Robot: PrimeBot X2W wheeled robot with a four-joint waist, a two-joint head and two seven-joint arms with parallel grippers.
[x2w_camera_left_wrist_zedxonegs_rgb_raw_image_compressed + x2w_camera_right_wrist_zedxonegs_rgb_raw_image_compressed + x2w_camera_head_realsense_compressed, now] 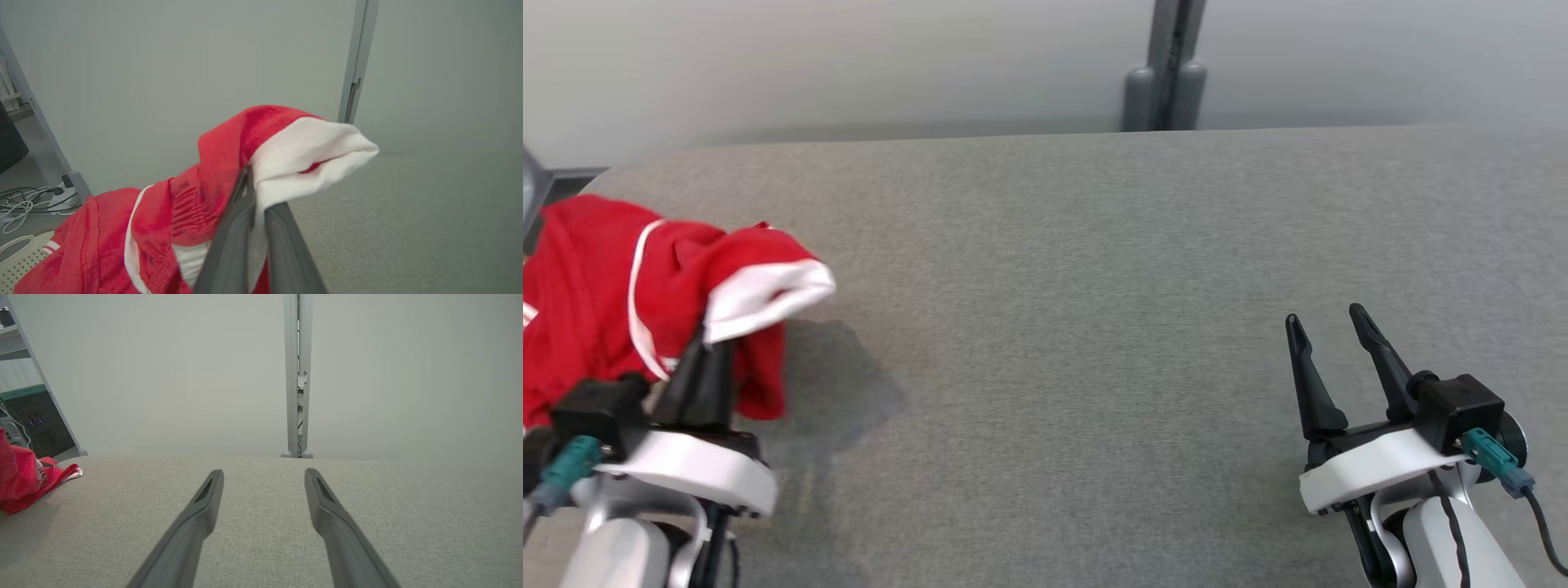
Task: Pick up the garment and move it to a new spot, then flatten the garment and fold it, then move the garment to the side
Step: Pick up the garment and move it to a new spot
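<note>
The garment (pixel 596 294) is red with white trim and a white cuff, bunched at the left end of the grey table (pixel 1094 286). My left gripper (pixel 704 343) is shut on the garment near the white cuff and holds that part lifted, casting a shadow on the table below. In the left wrist view the two fingers pinch the fabric of the garment (pixel 212 175) where red meets white, at my left gripper (pixel 250 173). My right gripper (pixel 1327 318) hovers open at the right with nothing between its fingers. The right wrist view has the right gripper (pixel 263 473) open, with the garment (pixel 20 482) far left.
A grey post (pixel 1168 73) stands behind the table's far edge against a pale wall. Cables (pixel 28 200) lie on the floor beyond the table's left end. The table's rounded left corner is close to the garment.
</note>
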